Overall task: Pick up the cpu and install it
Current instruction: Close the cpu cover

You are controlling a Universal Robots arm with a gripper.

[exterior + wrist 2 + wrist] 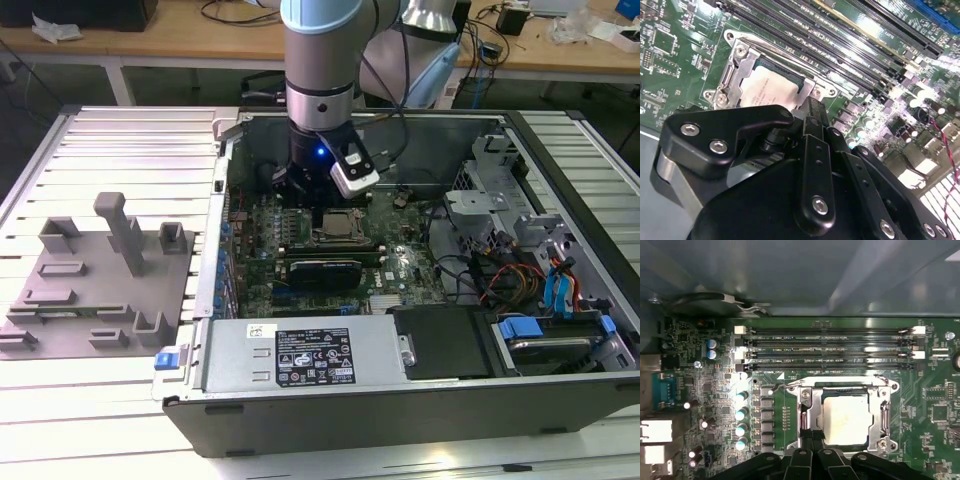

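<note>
One cpu (845,419), and you can see it plainly: a small, thin, flat square with a pale silvery-white top, slightly mottled. It sits level inside the metal-framed socket (883,410) on the green motherboard (935,390). It's already in its seat, with bright metal on every side.

Your gripper (812,437) hangs right over that socket, closed, its tips pressed together with nothing between them. In the first wrist view those tips come down at the socket's edge, just beside one corner of the chip. Whether they touch it or sit just clear, you can't tell.

In the exterior view the arm (320,60) stands straight down into the open computer case (400,410), with the socket just under the gripper, near the middle of the board.

Count it up: one chip, one socket, one gripper, and four long memory slots (830,354) beside the socket. One grey moulded tray (100,290) lies outside the case, well apart, on the exterior view's left.
</note>
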